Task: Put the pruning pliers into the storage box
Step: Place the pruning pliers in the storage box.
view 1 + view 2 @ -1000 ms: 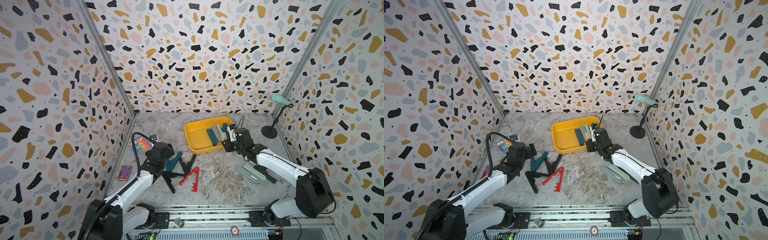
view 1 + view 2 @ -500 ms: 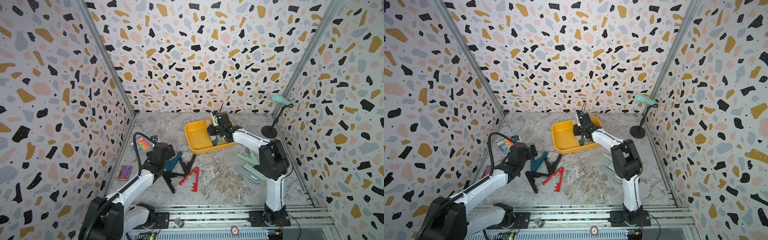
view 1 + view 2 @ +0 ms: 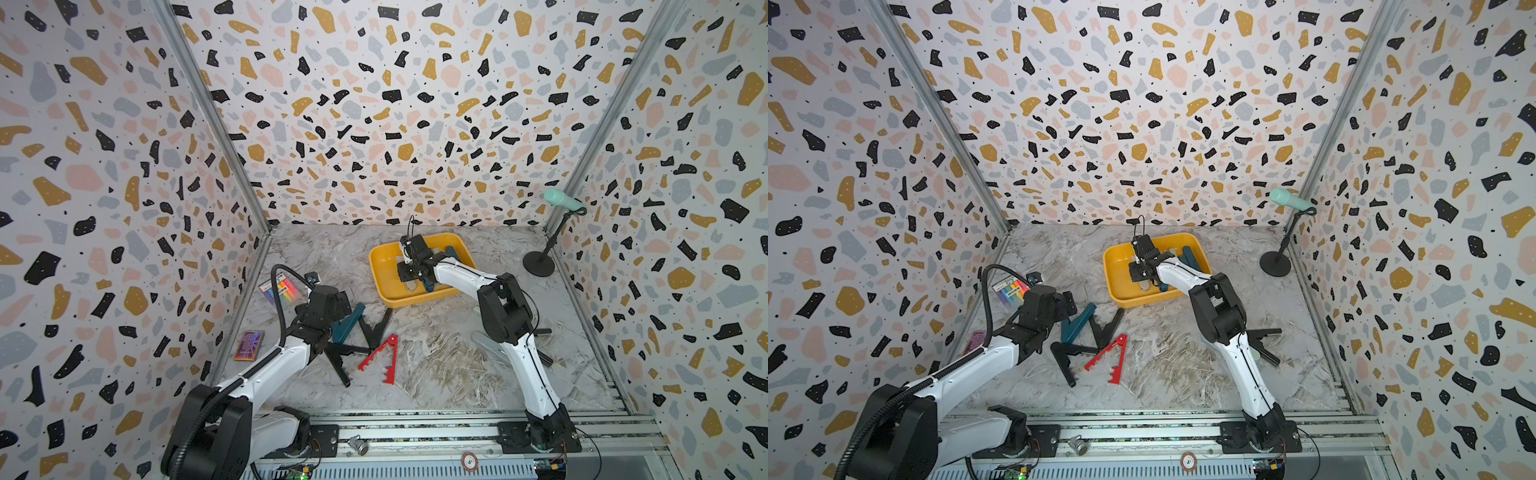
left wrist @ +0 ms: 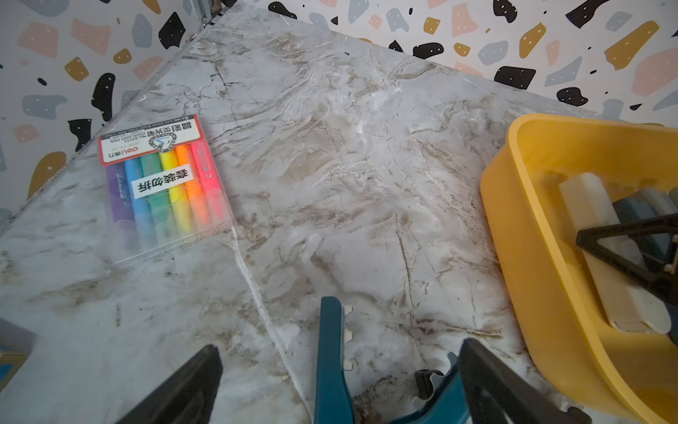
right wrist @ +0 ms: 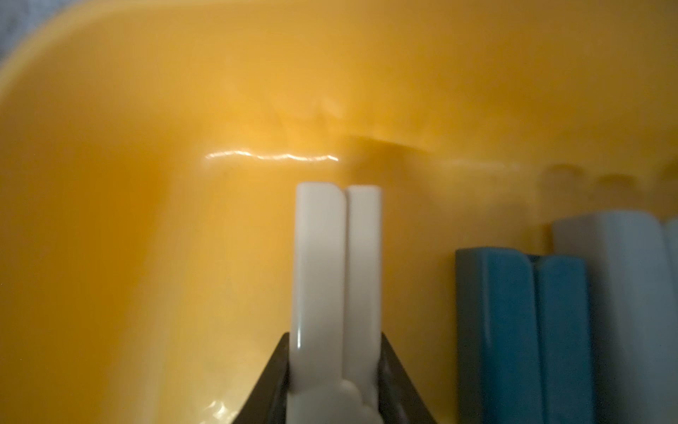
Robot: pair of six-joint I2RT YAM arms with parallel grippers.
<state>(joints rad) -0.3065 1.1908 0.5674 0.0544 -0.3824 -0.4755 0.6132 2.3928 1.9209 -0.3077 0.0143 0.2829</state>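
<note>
Right wrist view: right claw (image 5: 335,348) closed narrow on folded beige pruning pliers (image 5: 337,257), both tool arms squeezed together between the black fingers (image 5: 275,374). Held low inside the storage box (image 5: 146,183), over its yellow floor. Just beside the claw, in the same box, folded teal pliers (image 5: 521,330), and past those a grey pair (image 5: 616,293). Seen in both top views reaching into the box (image 3: 384,286) (image 3: 1117,282) from the near side.

Left wrist view: left claw (image 4: 339,381) spread wide and holding nothing, low over the marble table (image 4: 330,147). Between its fingers, a dark teal pair (image 4: 330,348) lying on the table; cannot tell about contact. Ahead of this claw, well apart, a highlighter packet (image 4: 161,183).

In a top view, near the left claw on the side toward the right arm, a black pair (image 3: 376,328) and a red notched pair (image 3: 380,357). Further out, behind the right arm's elbow, more pliers (image 3: 486,343) on the table, partly hidden.
</note>
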